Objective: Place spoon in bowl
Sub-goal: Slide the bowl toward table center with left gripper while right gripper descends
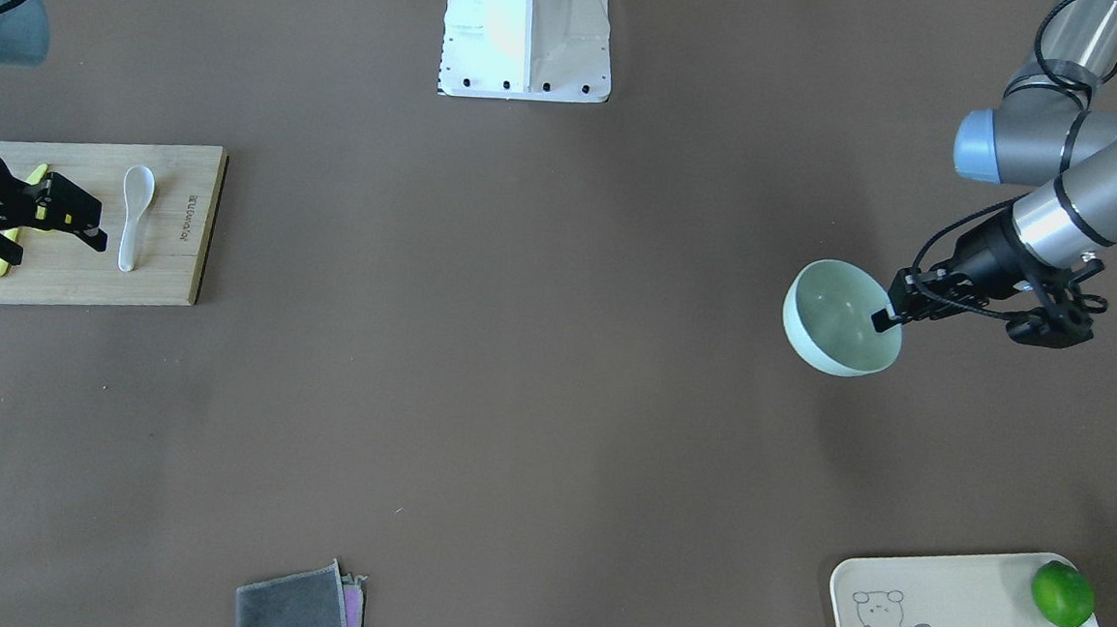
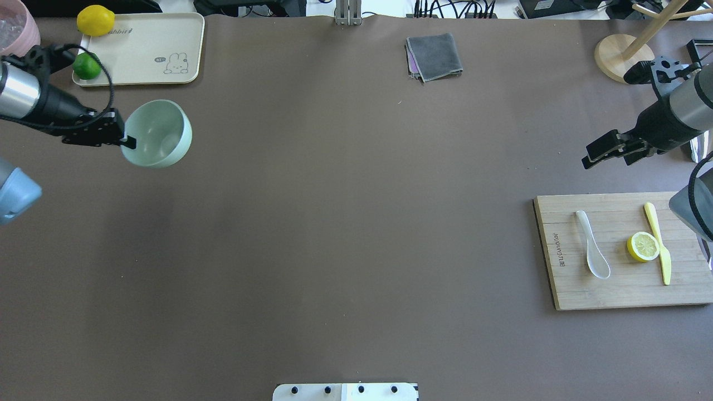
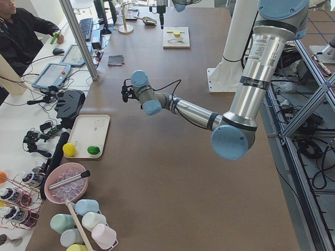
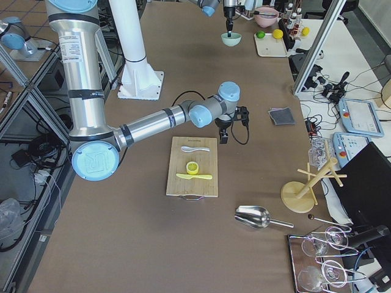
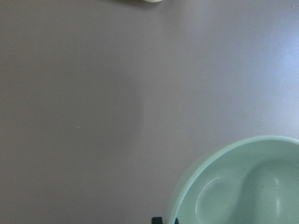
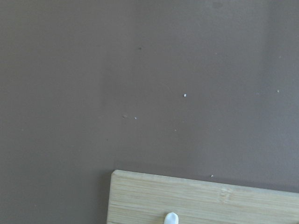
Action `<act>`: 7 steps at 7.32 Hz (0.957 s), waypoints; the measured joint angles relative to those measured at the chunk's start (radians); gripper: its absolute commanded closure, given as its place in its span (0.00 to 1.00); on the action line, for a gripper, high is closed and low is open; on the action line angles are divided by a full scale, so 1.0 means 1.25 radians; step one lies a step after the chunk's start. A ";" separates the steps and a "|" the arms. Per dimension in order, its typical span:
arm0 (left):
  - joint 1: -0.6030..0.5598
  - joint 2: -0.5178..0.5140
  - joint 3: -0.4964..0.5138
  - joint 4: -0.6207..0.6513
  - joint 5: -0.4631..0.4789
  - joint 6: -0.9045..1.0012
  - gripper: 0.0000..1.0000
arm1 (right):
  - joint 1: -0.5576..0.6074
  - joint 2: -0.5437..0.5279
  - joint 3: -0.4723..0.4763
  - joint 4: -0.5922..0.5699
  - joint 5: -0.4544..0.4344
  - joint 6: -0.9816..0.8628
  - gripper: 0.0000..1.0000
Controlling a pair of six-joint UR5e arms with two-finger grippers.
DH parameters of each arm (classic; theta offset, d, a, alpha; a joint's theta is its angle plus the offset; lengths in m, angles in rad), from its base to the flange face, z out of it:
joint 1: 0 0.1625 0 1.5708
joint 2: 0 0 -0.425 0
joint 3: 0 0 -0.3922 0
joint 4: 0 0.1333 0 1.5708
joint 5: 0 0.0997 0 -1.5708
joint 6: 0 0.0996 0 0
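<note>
1. The left gripper (image 2: 129,142) has its jaws clamped on the rim of the mint-green bowl (image 2: 161,131): one finger is inside the wall and the other outside.
2. The rest of the bowl reaches out past the fingertips. It hangs well above the table (image 2: 345,223).
3. Beyond these jaws, on the far side of the bowl, a cream tray (image 2: 145,50) carries a lime (image 2: 87,66) and a lemon (image 2: 95,20).
4. The right gripper (image 1: 94,222) has its jaws spread apart with nothing between them.
5. The white spoon (image 2: 593,253) lies flat on a wooden cutting board (image 2: 613,295), lower than these jaws and clear of them. In the right wrist view only its handle tip shows at the bottom edge.
6. On the same board, beyond the spoon from the board's printed edge, lie a lemon half (image 2: 643,247) and a yellow knife (image 2: 658,242).
7. Spoon and bowl are well apart, near opposite ends of the table.
</note>
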 measured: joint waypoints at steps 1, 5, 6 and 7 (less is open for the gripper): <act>0.051 -0.069 -0.012 0.084 0.067 -0.036 1.00 | 0.000 -0.017 -0.001 0.000 0.000 0.003 0.00; 0.270 -0.212 -0.008 0.214 0.342 -0.168 1.00 | -0.002 -0.070 0.005 0.003 0.002 0.005 0.00; 0.307 -0.241 0.022 0.216 0.389 -0.189 1.00 | -0.004 -0.074 0.004 0.003 0.004 0.005 0.00; 0.330 -0.269 0.056 0.215 0.419 -0.200 1.00 | -0.010 -0.077 0.004 0.002 0.005 0.005 0.00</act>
